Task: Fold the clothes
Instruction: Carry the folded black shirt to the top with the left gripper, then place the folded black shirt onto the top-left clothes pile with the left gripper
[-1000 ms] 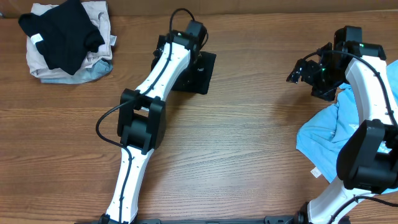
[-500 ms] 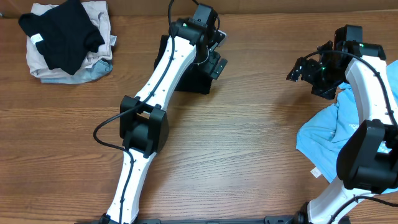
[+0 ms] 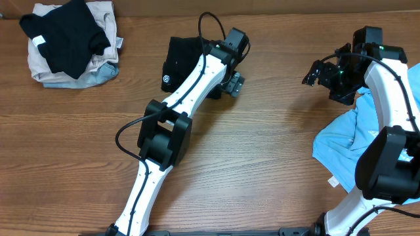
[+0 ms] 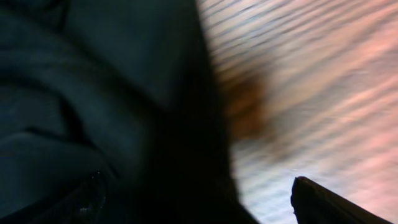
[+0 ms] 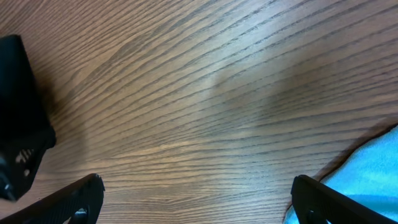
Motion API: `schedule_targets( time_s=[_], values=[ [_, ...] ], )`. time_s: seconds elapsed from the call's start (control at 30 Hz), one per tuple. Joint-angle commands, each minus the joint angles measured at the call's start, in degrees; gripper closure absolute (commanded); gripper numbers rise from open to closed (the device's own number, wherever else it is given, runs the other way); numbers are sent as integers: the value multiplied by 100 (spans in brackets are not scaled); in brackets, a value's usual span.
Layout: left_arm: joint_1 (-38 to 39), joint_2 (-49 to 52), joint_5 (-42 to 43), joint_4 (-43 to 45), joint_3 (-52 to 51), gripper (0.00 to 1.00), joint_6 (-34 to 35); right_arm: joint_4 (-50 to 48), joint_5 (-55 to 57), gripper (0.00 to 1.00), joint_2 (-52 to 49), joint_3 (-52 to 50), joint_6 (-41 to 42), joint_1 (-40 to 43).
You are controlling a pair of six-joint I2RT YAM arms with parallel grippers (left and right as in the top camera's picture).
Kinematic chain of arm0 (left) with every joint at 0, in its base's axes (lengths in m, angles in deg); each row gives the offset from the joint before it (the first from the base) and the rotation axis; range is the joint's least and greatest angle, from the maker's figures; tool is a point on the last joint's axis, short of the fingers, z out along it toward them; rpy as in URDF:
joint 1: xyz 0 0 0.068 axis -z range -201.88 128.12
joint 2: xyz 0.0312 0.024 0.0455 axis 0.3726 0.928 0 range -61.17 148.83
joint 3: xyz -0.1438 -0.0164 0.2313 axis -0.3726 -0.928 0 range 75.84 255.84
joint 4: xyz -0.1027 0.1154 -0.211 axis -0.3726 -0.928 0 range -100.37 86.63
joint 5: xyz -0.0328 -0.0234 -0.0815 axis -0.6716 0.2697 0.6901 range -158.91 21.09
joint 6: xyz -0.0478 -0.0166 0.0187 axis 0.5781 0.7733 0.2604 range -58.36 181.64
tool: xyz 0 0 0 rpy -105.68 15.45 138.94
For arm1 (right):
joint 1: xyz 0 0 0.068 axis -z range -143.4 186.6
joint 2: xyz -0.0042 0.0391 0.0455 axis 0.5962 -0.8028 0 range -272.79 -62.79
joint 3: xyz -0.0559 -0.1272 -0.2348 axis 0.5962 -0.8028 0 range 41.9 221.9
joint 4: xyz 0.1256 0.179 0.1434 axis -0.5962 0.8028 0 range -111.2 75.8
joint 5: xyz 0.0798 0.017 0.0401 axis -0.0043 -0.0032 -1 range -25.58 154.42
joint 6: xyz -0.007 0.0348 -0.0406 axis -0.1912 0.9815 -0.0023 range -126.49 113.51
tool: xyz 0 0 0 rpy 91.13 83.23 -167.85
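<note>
a folded black shirt (image 3: 182, 60) lies on the table (image 3: 262, 151) at the far middle, its white logo (image 3: 167, 80) at the near left corner. the left gripper (image 3: 234, 84) sits at the shirt's right edge, fingers spread wide and gripping nothing. its wrist view is blurred: dark cloth (image 4: 93, 93) fills the left side, bare wood the right, and one fingertip (image 4: 311, 196) shows in each lower corner. at the far left corner a pile (image 3: 46, 72) of pale clothes carries a dark garment (image 3: 65, 36) on top. the blue shirt (image 3: 338, 147) lies crumpled at the right edge, partly under the right arm, its white tag (image 3: 333, 181) toward the near side. the right gripper (image 3: 314, 73) hangs over bare wood just beyond that shirt, fingers (image 5: 78, 193) released and wide apart with nothing between them; the shirt's edge (image 5: 379, 168) shows in the lower right of its wrist view.
</note>
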State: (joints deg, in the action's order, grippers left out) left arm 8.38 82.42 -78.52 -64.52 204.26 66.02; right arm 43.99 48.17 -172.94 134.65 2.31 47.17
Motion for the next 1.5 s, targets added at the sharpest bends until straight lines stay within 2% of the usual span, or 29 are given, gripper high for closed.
schedule_targets(
  time_s=[0.0,0.13,0.17,0.27,0.33,0.4,0.57,0.67,0.93,1.1,1.23,1.47],
  values=[
    [-46,50,-693,208,-267,7,256,-15,13,0,164,107,-2,0],
    [-57,50,-708,507,-455,17,400,-20,13,0,164,107,0,0],
    [-57,50,-708,573,-494,24,463,-17,13,0,164,107,0,0],
    [-57,52,-706,619,-549,36,466,-20,13,0,164,107,-2,0],
    [-57,52,-708,619,-555,55,463,-28,13,0,164,107,-2,0],
    [-66,52,-708,619,-555,94,461,-35,13,0,164,107,-2,0],
    [-76,22,-828,581,-490,96,289,-50,15,0,164,107,-7,0],
    [-162,-87,-1058,282,-118,96,282,-66,15,0,164,107,-20,0],
    [-896,-481,-1027,-1185,2052,96,-46,-79,15,0,164,107,-22,0],
    [-1635,-914,-1027,-1703,3252,96,-363,-221,13,0,164,107,-20,0],
    [-2409,-1287,-1027,-1604,3740,96,-444,-260,13,0,164,107,-20,0],
    [-3506,-1753,-1034,-1014,3827,96,-800,-254,11,0,164,107,-17,0]
  ],
)
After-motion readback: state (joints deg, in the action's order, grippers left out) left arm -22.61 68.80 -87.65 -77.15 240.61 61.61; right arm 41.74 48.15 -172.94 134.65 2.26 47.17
